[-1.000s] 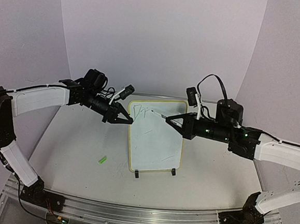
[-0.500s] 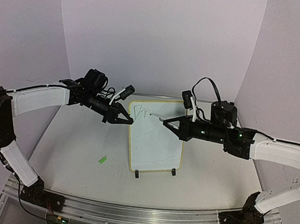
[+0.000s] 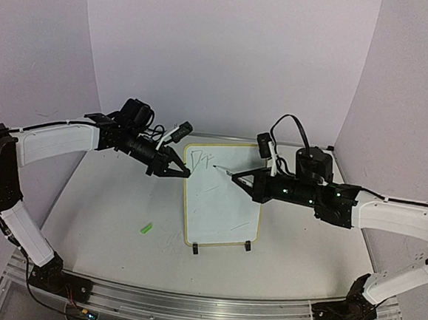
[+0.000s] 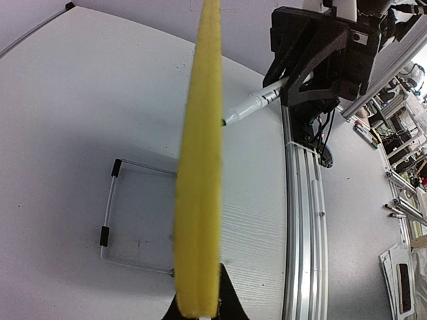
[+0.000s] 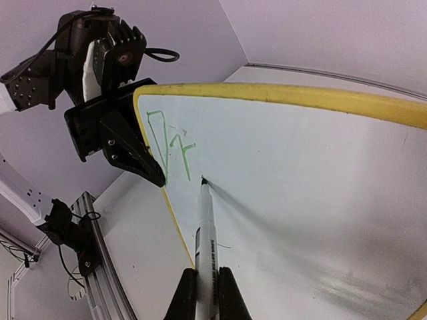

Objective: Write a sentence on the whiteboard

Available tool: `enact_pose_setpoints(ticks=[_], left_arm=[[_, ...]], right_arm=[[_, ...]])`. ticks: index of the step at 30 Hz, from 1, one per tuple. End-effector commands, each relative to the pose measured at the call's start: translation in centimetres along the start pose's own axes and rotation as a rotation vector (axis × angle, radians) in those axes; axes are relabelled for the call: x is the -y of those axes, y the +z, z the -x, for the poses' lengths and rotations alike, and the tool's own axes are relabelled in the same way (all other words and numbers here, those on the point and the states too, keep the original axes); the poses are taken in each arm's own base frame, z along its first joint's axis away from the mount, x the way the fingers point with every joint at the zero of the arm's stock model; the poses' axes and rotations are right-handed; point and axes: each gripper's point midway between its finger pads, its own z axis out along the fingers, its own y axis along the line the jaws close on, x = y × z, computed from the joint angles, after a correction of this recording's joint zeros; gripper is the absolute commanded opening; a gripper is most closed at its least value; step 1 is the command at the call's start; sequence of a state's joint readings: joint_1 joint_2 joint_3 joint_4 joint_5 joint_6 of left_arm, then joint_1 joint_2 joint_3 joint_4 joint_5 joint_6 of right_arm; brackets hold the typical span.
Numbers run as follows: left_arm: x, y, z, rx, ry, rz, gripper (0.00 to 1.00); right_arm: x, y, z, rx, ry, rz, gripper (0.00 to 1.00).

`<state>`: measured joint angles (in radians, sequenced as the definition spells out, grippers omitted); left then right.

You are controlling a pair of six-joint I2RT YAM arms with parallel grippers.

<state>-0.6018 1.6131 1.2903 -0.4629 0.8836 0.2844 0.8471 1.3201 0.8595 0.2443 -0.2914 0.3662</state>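
Board: the whiteboard (image 3: 221, 197) stood upright on its black clip feet (image 3: 196, 249) mid-table (image 3: 106, 211), at 12 o'clock from the gap between my two arm bases.
Left side: the left gripper (image 3: 182, 172) was pinched onto the yellow frame (image 4: 200, 167) at the board's 10 o'clock edge, steadying it.
Right side: the right gripper (image 5: 200, 293) was clamped around the marker (image 5: 205, 227), with the barrel poking out between the fingers.
Writing so far: the sentence (image 5: 168, 143) was just a green "D" and what looked like an "r", up in the board's 11 o'clock corner. I reckoned nearly all of it was left to do.
Tip: it looked to be on the surface, at roughly 3 o'clock of those letters in the top view.
Step in hand: the next letter, I figured.
How I'd do it: light pressure, since the board only had two feet and a one-edge pinch and a hard push could swing it. Short strokes, small letters, level baseline.
Containers: none that I could see, so no contents to report.
Loose bit: a green scrap (image 3: 146, 228) lay on the table at 8 o'clock from the board. I couldn't tell what it was.
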Motion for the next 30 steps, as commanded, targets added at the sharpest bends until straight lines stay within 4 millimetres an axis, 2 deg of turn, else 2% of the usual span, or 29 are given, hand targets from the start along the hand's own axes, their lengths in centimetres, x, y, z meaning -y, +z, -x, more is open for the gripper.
enact_pose_setpoints(ticks=[1,11,25,30], left_arm=[[-0.6,2.0,-3.5,-0.124,-0.045,0.027,0.0],[-0.6,2.1,-3.5,-0.125,-0.046,0.026,0.0],[-0.5,2.1,-3.5,-0.127,-0.045,0.023,0.0],[-0.5,2.2,-3.6,-0.129,-0.046,0.022,0.0]], right_arm=[[1.1,-1.2,1.3,0.075,0.005,-0.064,0.0],[1.2,-1.9,2.7,0.117,-0.015,-0.082,0.0],[0.9,-0.1,3.2,0.107,-0.029,-0.053,0.0],[1.1,0.8,2.5,0.08,-0.022,-0.047,0.0]])
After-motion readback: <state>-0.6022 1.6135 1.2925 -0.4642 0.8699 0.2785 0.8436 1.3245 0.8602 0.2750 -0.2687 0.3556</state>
